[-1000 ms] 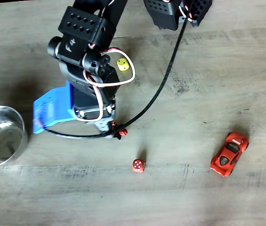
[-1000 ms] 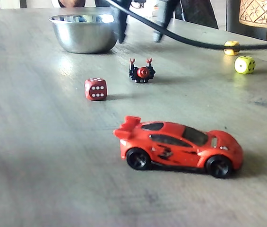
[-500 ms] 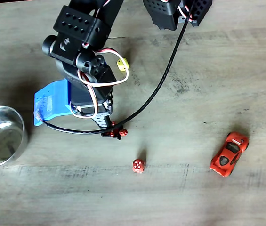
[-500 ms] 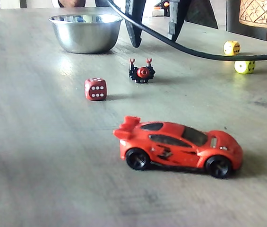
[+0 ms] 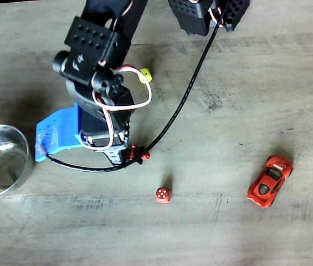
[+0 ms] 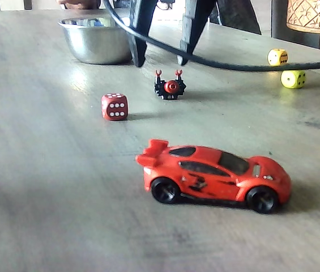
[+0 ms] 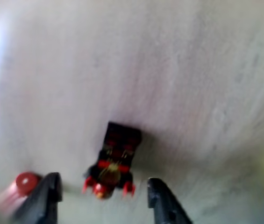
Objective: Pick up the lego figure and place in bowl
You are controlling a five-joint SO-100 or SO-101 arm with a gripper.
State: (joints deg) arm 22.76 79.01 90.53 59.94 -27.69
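Note:
The lego figure [image 5: 140,155] lies on the wooden table, black with a red head and red accents. In a fixed view from the side the figure [image 6: 170,86] sits just in front of my gripper [image 6: 161,59], whose two dark fingers hang open above and behind it. The wrist view shows the figure [image 7: 115,158] between the open fingertips, with my gripper [image 7: 103,183] astride its head end and apart from it. From above, my gripper [image 5: 124,157] is right beside the figure. The steel bowl [image 5: 1,166] stands empty at the left edge, and it sits behind the gripper in the side view [image 6: 94,48].
A red die [image 5: 163,195] lies near the figure, blurred at the wrist view's lower left [image 7: 24,183]. A red toy car [image 5: 270,181] stands to the right. Two yellow dice [image 6: 277,56] [image 6: 293,78] lie beyond. A black cable [image 5: 192,91] hangs across the table above the figure.
The gripper has dropped lower and shifted so its open fingers hang right over the figure. The figure, dice, car and bowl have not moved.

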